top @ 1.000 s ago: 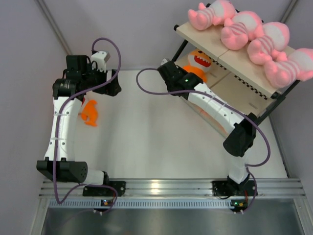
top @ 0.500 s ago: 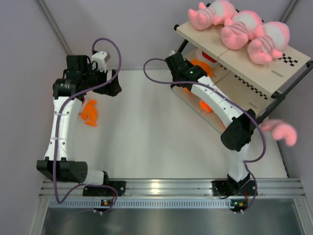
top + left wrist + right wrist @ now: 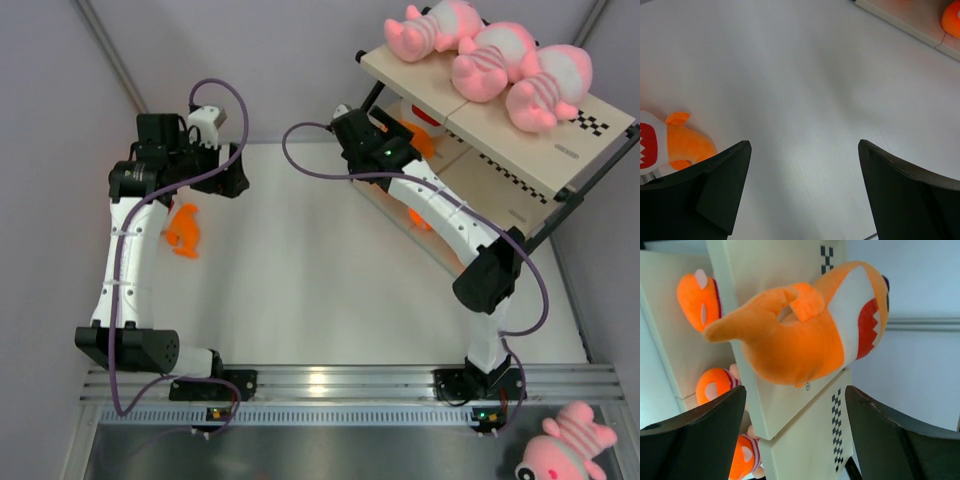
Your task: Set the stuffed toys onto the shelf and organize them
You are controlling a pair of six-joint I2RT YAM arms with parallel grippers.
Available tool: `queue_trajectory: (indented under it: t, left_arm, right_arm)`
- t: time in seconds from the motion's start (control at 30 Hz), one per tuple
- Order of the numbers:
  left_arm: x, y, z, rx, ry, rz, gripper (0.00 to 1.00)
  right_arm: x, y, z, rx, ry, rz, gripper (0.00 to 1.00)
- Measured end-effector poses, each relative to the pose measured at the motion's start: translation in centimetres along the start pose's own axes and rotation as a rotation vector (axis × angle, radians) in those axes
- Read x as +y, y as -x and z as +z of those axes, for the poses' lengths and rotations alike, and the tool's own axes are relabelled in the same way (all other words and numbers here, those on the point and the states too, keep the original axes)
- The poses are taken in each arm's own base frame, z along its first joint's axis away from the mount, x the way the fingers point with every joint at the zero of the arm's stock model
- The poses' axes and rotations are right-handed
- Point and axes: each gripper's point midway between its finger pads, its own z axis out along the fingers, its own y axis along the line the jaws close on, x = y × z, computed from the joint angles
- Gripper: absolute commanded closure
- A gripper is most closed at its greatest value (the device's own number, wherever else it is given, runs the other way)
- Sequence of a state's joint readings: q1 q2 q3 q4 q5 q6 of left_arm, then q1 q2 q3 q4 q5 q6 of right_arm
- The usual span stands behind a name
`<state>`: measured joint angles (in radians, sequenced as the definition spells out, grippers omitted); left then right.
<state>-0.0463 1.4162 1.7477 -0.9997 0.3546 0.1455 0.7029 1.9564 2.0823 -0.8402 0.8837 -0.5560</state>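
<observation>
- Bright, even light from overhead; shadows on the white table (image 3: 300,260) are soft and faint.
- A glare spot on the metal rail (image 3: 320,380).
- In the wrist views, the near pincer fingers (image 3: 720,190) look dark and slightly blurred.

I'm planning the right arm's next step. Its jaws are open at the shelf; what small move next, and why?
Probably ease the right gripper straight back out of the shelf. Its jaws stand open and the orange toy lies on a board ahead of them, apparently free. Go gently: three pink toys rest on its top.
</observation>
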Motion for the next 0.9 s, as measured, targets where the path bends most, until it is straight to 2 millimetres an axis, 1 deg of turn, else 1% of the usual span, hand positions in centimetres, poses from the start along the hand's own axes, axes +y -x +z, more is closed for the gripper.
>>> queue_trajectory:
  t: [0.03, 0.13, 0.23, 0.37, 0.53, 0.67, 0.77, 0.9]
  left_arm:
    - [0.0, 0.0, 0.0, 0.001, -0.001, 0.000, 0.06]
    - [-0.1, -0.1, 0.1, 0.003, -0.007, -0.002, 0.06]
    - [-0.2, -0.3, 0.2, 0.008, -0.013, -0.004, 0.06]
    - [-0.2, -0.6, 0.3, 0.014, -0.018, -0.006, 0.06]
    - [-0.4, -0.7, 0.4, 0.016, -0.025, -0.007, 0.06]
    - [-0.4, -0.9, 0.4, 0.021, -0.025, -0.008, 0.07]
    - [-0.4, -1.6, 0.6, 0.037, -0.027, -0.015, 0.07]
    - [-0.3, -2.4, 1.0, 0.062, -0.027, -0.024, 0.07]
  right_arm:
    - [0.1, 0.4, -0.5, -0.019, 0.006, 0.001, 0.16]
    - [0.3, 1.9, -2.4, -0.083, 0.018, 0.013, 0.11]
    - [0.4, 3.1, -4.2, -0.145, 0.038, 0.024, 0.10]
    - [0.0, 3.9, -6.0, -0.204, 0.067, 0.048, 0.10]
    - [-0.1, 3.7, -6.6, -0.227, 0.085, 0.063, 0.10]
    - [1.0, 3.6, -6.4, -0.234, 0.125, 0.059, 0.10]
    - [1.9, 3.3, -6.4, -0.235, 0.154, 0.054, 0.10]
    - [2.3, 3.2, -7.1, -0.249, 0.184, 0.066, 0.10]
